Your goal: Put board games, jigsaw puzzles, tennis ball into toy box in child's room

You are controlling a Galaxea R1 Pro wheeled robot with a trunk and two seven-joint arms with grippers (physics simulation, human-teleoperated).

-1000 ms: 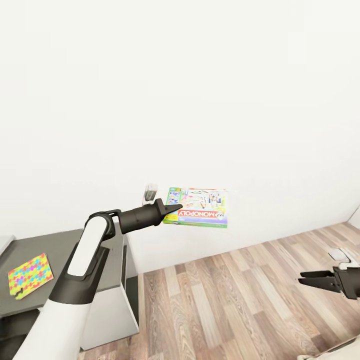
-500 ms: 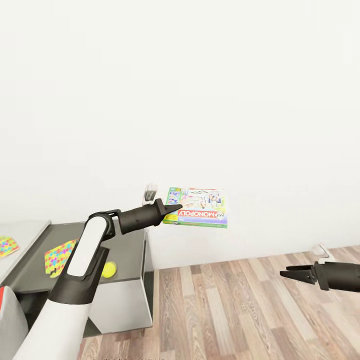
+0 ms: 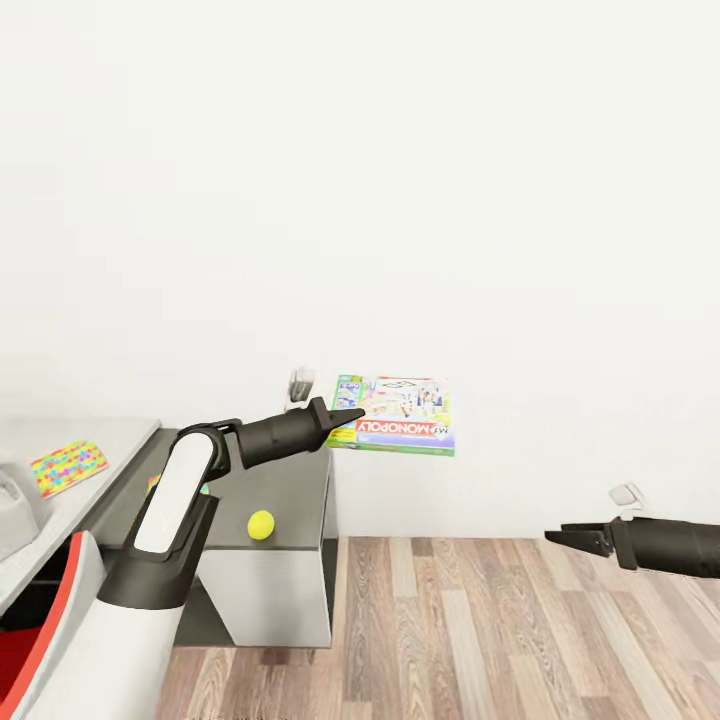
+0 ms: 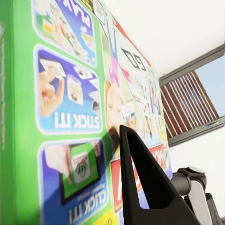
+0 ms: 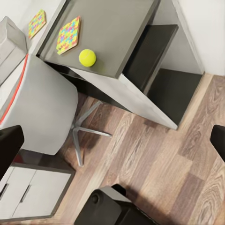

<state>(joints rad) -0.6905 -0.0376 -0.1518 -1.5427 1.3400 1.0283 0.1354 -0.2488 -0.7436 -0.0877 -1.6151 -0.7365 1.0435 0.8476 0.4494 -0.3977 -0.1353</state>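
Note:
My left gripper [image 3: 345, 417] is shut on the edge of a green Monopoly board game [image 3: 402, 415], held flat in the air in front of the white wall. In the left wrist view a black finger [image 4: 140, 187] lies across the board game's printed lid [image 4: 70, 117]. A yellow tennis ball [image 3: 261, 524] [image 5: 87, 57] rests on the dark grey table [image 3: 300, 490] [image 5: 117, 28]. One colourful jigsaw puzzle [image 5: 68, 34] lies beside the ball, and another [image 3: 68, 467] [image 5: 36, 23] lies on the lighter surface further left. My right gripper [image 3: 566, 537] [image 5: 115, 140] is open, over the wooden floor.
A grey and red chair [image 3: 45, 620] [image 5: 42, 108] stands in front of the table. A grey boxy object [image 3: 8, 512] [image 5: 10, 40] sits at the far left on the lighter surface. A white drawer cabinet [image 5: 33, 197] is nearby. Wooden floor [image 3: 480, 630] spreads to the right.
The camera has swung left, bringing the table, tennis ball and chair further into the picture. The board game stays in my left gripper. My right gripper has risen slightly.

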